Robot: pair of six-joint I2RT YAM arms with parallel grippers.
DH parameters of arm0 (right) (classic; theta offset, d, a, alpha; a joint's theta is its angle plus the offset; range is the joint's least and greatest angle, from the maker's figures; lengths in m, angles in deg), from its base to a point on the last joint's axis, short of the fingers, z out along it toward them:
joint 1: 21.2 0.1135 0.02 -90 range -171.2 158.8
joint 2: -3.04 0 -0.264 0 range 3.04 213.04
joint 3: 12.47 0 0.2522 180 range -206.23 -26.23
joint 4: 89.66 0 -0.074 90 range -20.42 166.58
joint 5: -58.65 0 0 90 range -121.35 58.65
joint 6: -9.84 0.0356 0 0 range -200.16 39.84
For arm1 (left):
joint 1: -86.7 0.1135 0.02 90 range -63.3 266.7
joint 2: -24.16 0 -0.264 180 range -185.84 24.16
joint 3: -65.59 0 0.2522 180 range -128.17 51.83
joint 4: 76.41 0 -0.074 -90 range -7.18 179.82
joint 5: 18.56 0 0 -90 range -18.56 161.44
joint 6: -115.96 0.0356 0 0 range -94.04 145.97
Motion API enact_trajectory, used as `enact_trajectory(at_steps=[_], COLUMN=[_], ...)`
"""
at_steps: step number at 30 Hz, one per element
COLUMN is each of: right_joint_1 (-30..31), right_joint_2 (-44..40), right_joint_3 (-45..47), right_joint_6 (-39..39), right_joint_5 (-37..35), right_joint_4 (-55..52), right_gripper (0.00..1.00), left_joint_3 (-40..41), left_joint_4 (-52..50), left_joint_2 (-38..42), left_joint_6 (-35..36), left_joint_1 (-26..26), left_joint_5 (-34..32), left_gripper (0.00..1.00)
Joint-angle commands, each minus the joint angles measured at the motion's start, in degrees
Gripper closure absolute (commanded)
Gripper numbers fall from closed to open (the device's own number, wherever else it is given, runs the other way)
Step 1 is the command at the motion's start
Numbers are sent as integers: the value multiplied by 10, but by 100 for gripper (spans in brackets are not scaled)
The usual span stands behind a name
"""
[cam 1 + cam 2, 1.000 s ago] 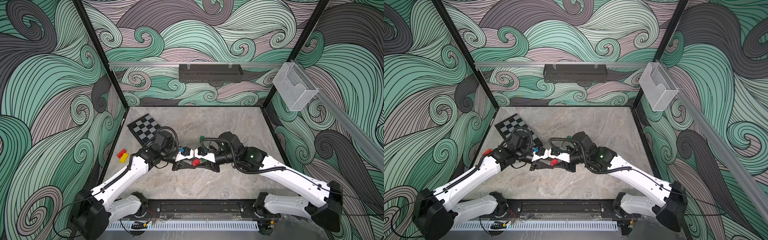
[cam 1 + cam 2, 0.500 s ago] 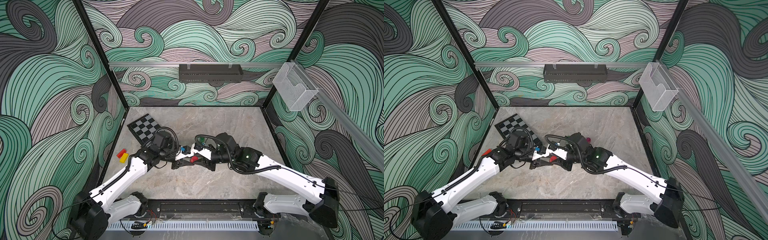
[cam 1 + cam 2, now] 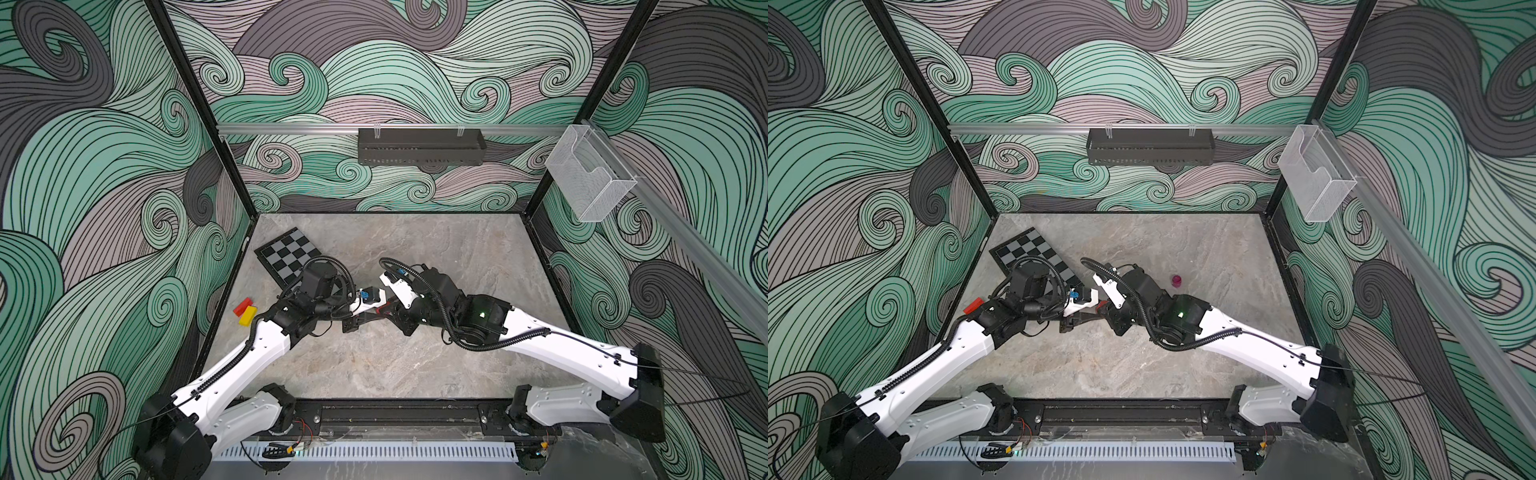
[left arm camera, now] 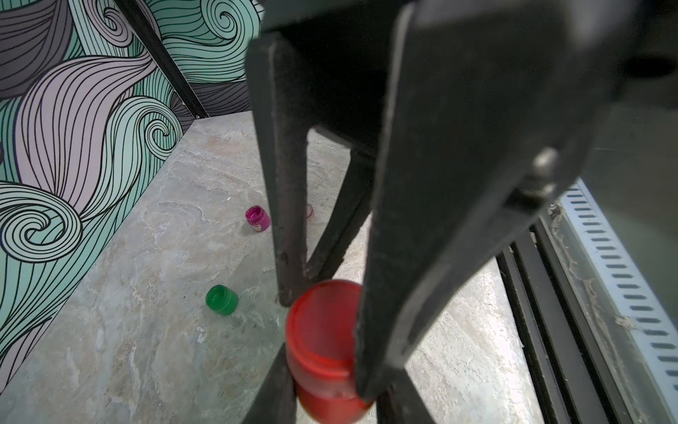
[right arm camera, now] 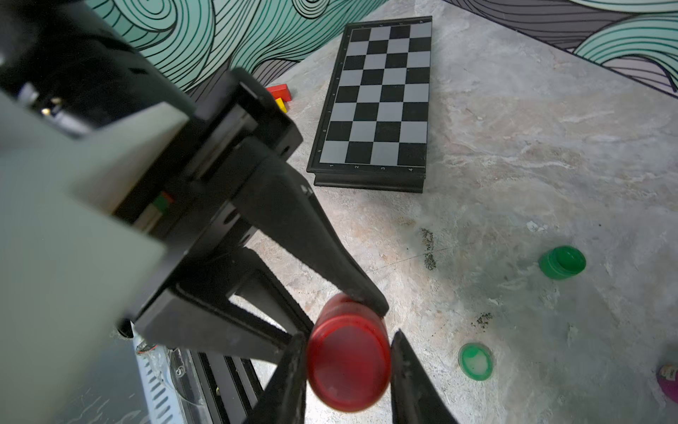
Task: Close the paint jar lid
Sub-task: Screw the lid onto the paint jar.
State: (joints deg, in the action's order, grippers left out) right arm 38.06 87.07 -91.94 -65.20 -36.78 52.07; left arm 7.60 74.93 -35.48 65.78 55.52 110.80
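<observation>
We clench the jar (image 4: 330, 385) mid-table between both arms: left gripper (image 4: 332, 400) on its body, right gripper (image 5: 347, 363) on the lid (image 4: 321, 319). We judge the lid is being seated; next, twist it tight.

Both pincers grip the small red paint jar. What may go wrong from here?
The red plastic paint jar is held only by the left pincer and right pincer; a crooked twist may jam its lid. If either grip slips, it could drop and roll toward the open green jar.
</observation>
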Motion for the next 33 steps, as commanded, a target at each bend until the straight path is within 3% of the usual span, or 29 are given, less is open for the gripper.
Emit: enact_trajectory(at_steps=[1,11,26,28,33], right_joint_1=[11,23,23,21,3], right_joint_2=[35,86,72,59,-1], right_joint_3=[-30,-87,-90,-88,-67], right_joint_6=[92,208,188,177,158], right_joint_5=[-48,-58,-57,-64,-58], right_joint_4=[5,-62,-53,-53,-54], right_gripper=[100,100,100,93,57], left_joint_3=[-8,-5,-4,-4,-4], left_joint_4=[47,54,56,55,54], left_joint_2=[18,20,21,22,22], left_joint_6=[5,2,2,2,2], left_joint_1=[-10,-11,-11,-11,-11], left_joint_5=[44,38,39,37,31], left_gripper=[85,85,86,85,85])
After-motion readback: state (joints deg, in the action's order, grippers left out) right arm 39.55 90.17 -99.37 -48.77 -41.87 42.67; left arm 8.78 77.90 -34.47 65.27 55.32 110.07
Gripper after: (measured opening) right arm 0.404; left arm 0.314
